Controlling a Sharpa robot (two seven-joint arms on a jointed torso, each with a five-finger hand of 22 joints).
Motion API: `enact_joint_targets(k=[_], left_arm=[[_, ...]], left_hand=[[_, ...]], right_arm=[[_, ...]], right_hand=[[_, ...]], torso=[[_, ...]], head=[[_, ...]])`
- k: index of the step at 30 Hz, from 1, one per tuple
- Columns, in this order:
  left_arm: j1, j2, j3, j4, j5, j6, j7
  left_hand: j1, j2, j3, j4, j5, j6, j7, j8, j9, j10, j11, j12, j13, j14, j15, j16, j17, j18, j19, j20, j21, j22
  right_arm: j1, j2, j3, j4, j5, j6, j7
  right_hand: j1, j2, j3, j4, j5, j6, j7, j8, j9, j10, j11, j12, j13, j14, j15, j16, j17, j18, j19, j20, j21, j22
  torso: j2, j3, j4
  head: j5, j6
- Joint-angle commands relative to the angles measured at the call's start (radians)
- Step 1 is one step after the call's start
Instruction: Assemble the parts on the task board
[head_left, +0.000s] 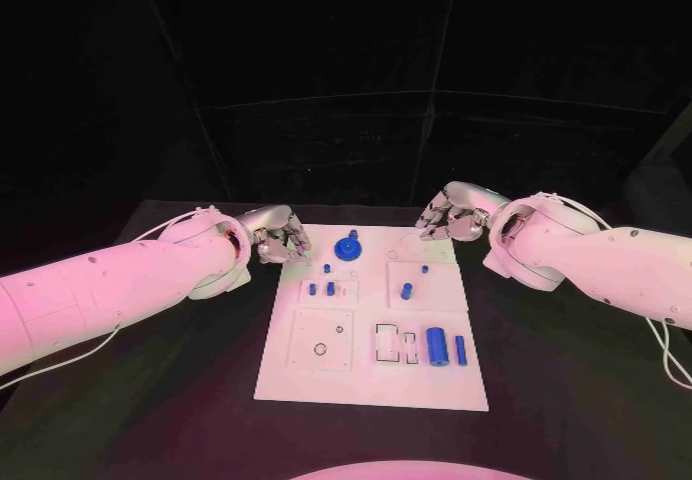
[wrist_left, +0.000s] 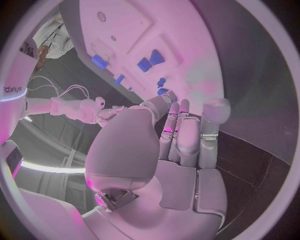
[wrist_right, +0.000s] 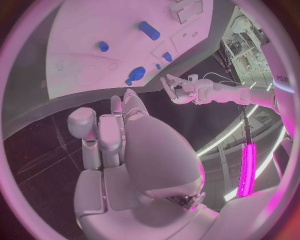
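The white task board (head_left: 289, 372) lies in the middle of the black table. At its far end stands a round blue knob (head_left: 348, 246), with small blue pegs (head_left: 330, 289) and a short blue peg (head_left: 407, 292) in front of it. A thick blue cylinder (head_left: 436, 346) and a thin blue rod (head_left: 460, 349) lie at the near right. My left hand (head_left: 281, 240) hovers off the board's far left corner, holding nothing. My right hand (head_left: 450, 220) hovers off the far right corner, also holding nothing. In the wrist views the left hand (wrist_left: 181, 135) and right hand (wrist_right: 119, 135) show straight fingers above the board (wrist_left: 125, 25) (wrist_right: 94, 30).
Black table (head_left: 562, 380) surrounds the board on every side. A dark back wall rises behind the table's far edge. The board's near left square carries a small ring mark (head_left: 319, 349).
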Motion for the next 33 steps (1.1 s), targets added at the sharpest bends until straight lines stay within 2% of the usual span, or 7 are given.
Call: enact_joint_targets(k=[1,2,4,5,12,19,33], left_arm=[[0.002,-0.025,0.000,0.035,0.376,-0.126,0.216],[0.002,-0.034,0.000,0.043,0.452,-0.102,0.237],[0.001,-0.052,-0.001,0.058,0.613,-0.056,0.284],[0.001,-0.059,-0.002,0.063,0.665,-0.040,0.302],[0.000,-0.106,-0.003,0.095,0.995,0.033,0.412],[-0.001,-0.128,-0.003,0.130,1.081,0.047,0.437],[-0.004,-0.137,-0.003,0.165,1.097,0.059,0.439]], left_hand=[[-0.003,0.009,0.001,0.008,0.001,0.005,-0.002,0.006,-0.003,0.004,0.001,0.007,0.000,-0.054,-0.001,-0.073,-0.113,0.036,-0.066,0.001,-0.133,-0.095],[0.003,0.011,0.005,0.005,0.001,0.006,-0.001,0.007,-0.004,0.003,0.003,0.008,-0.001,-0.080,0.000,-0.106,-0.160,0.043,-0.092,0.001,-0.180,-0.128],[0.028,0.020,0.022,-0.010,0.005,0.016,0.001,0.014,-0.004,0.002,0.007,0.013,-0.002,-0.196,0.000,-0.244,-0.359,0.044,-0.150,0.003,-0.233,-0.156],[0.035,0.021,0.025,-0.016,0.007,0.019,0.002,0.016,-0.004,0.002,0.005,0.015,-0.002,-0.224,0.002,-0.270,-0.389,0.044,-0.168,0.004,-0.244,-0.160],[0.028,0.017,0.011,-0.023,0.011,0.009,0.006,0.013,-0.011,-0.010,0.011,0.020,-0.004,-0.292,0.012,-0.316,-0.424,0.044,-0.232,0.010,-0.278,-0.171],[0.029,0.023,0.008,-0.024,0.017,0.007,0.007,0.013,-0.012,-0.007,0.010,0.025,-0.003,-0.291,0.012,-0.316,-0.428,0.045,-0.233,0.011,-0.279,-0.172],[0.030,0.024,0.006,-0.025,0.019,0.007,0.008,0.013,-0.012,-0.005,0.010,0.027,-0.002,-0.290,0.011,-0.316,-0.430,0.045,-0.232,0.011,-0.279,-0.172]], right_arm=[[-0.005,-0.007,-0.001,0.011,-0.183,0.029,-0.014],[-0.007,-0.009,-0.001,0.014,-0.200,0.030,-0.016],[-0.016,-0.012,-0.001,0.021,-0.235,0.044,-0.028],[-0.019,-0.013,-0.001,0.022,-0.248,0.050,-0.034],[-0.047,-0.008,-0.002,0.022,-0.325,0.078,-0.072],[-0.070,0.003,-0.002,0.012,-0.349,0.104,-0.080],[-0.092,0.038,-0.002,-0.019,-0.355,0.139,-0.072]], right_hand=[[0.008,-0.002,0.007,0.000,-0.015,0.006,0.001,-0.006,-0.002,0.010,0.001,-0.016,-0.022,0.034,-0.004,0.006,0.003,-0.016,0.006,0.002,0.006,0.007],[0.007,-0.003,0.008,0.002,-0.018,0.006,0.001,-0.008,-0.002,0.008,0.002,-0.022,-0.027,0.033,-0.003,0.006,0.002,-0.016,0.006,0.003,0.006,0.007],[0.003,-0.009,0.008,0.006,-0.028,0.001,0.003,-0.014,-0.003,0.004,0.005,-0.034,-0.041,0.033,-0.001,0.008,0.003,-0.016,0.005,0.004,0.007,0.008],[0.001,-0.012,0.007,0.008,-0.034,-0.001,0.003,-0.017,-0.004,0.003,0.006,-0.039,-0.047,0.032,0.000,0.008,0.002,-0.016,0.004,0.005,0.007,0.007],[-0.030,-0.039,-0.004,0.029,-0.063,-0.033,0.009,-0.040,-0.003,-0.050,0.023,-0.089,-0.099,0.030,0.013,0.014,0.002,-0.016,-0.001,0.016,0.008,0.008],[-0.013,-0.041,0.013,0.019,-0.050,-0.046,0.014,-0.049,-0.003,-0.065,0.031,-0.112,-0.144,0.030,0.020,0.028,0.010,-0.017,0.002,0.024,0.016,0.019],[0.009,-0.036,0.047,0.012,-0.031,-0.040,0.019,-0.048,-0.001,-0.057,0.035,-0.126,-0.192,0.029,0.023,0.038,0.012,-0.017,0.003,0.028,0.024,0.028]], torso=[[0.002,-0.0003,-0.0007],[0.001,-0.0005,-0.0009],[0.000,-0.0012,-0.0010],[0.000,-0.0011,-0.0005],[0.001,-0.0003,-0.0024],[0.000,-0.0005,-0.0013],[-0.001,0.0004,-0.0036]], head=[[-0.017,0.006],[-0.021,0.007],[-0.027,0.008],[-0.027,0.009],[-0.033,0.016],[-0.037,0.018],[-0.034,0.012]])
